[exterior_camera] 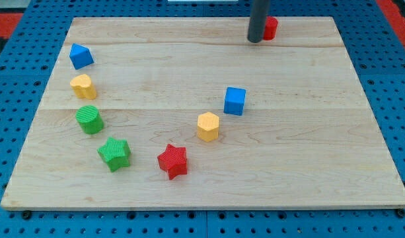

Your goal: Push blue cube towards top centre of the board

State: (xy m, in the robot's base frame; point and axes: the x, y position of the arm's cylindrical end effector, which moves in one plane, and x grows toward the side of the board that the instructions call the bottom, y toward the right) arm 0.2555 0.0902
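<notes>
The blue cube (234, 100) sits a little right of the board's middle. My tip (255, 40) is near the view's top, right of centre, well above the blue cube and slightly to its right. The tip stands just left of a red block (271, 28), close to it or touching it; the rod hides part of that block.
A yellow hexagonal block (208, 126) lies just below-left of the blue cube. A red star (173, 161) and a green star (115, 153) lie lower. At the left are a green cylinder (90, 119), a yellow block (83, 86) and a blue triangular block (80, 56). The wooden board (308, 165) rests on blue pegboard.
</notes>
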